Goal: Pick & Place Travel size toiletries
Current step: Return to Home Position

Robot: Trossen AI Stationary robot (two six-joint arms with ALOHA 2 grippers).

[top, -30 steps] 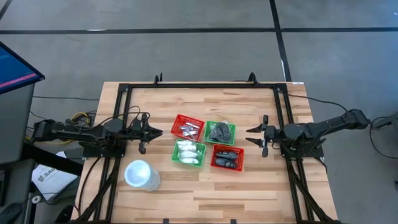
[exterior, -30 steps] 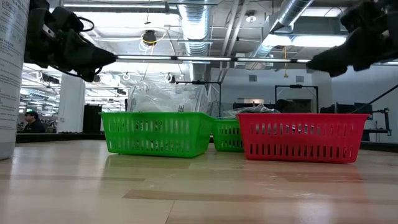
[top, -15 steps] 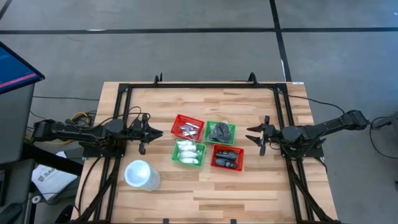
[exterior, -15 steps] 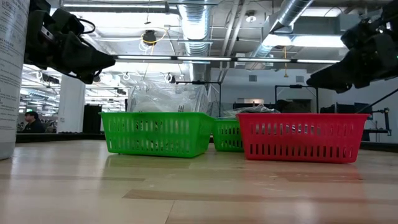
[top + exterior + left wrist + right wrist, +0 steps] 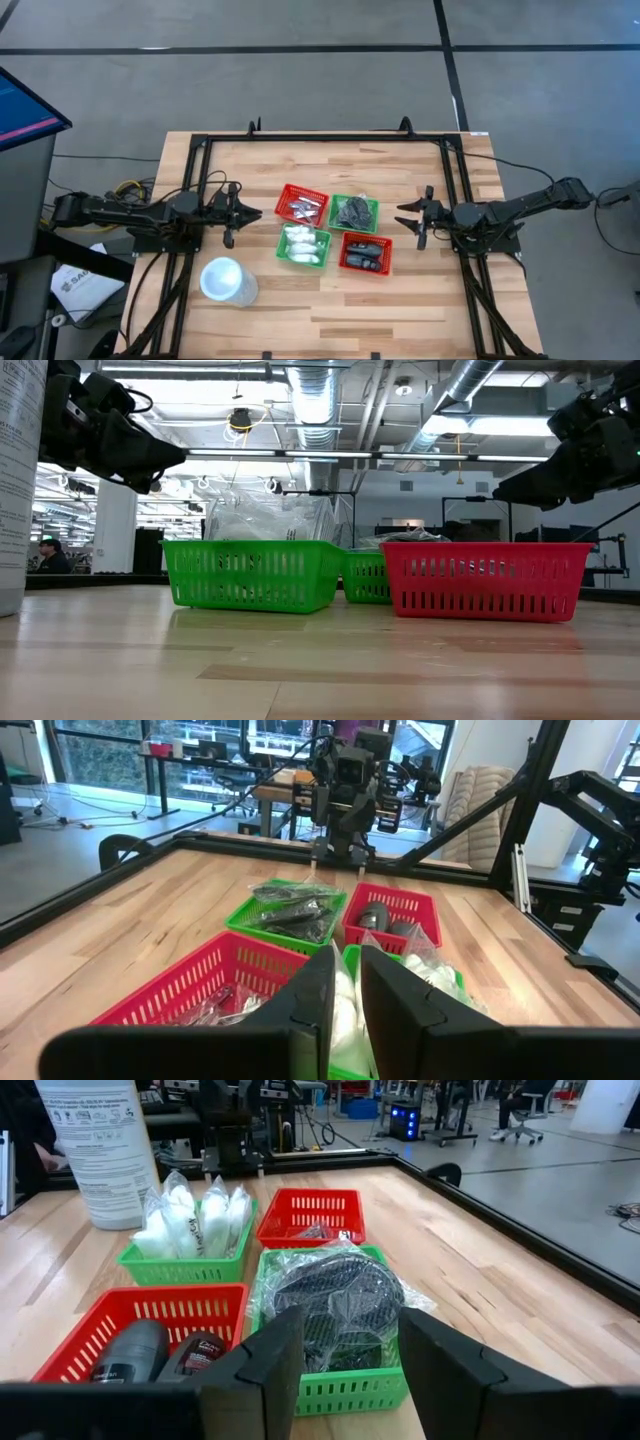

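All toiletries [image 5: 303,242] lie inside the 4 baskets [image 5: 480,580] in the middle of the table [image 5: 400,300]. None is loose, so the sorting looks finished and the step in hand seems to be the return to home. The left hand [image 5: 245,212] hangs near the baskets, fingers almost together, holding nothing. The right hand [image 5: 408,220] hangs opposite, fingers well apart, also empty. The next move asks only to pull each arm outward. Room is free on both sides, but the cup [image 5: 226,280] stands near the left arm and a black frame [image 5: 196,180] borders the table.
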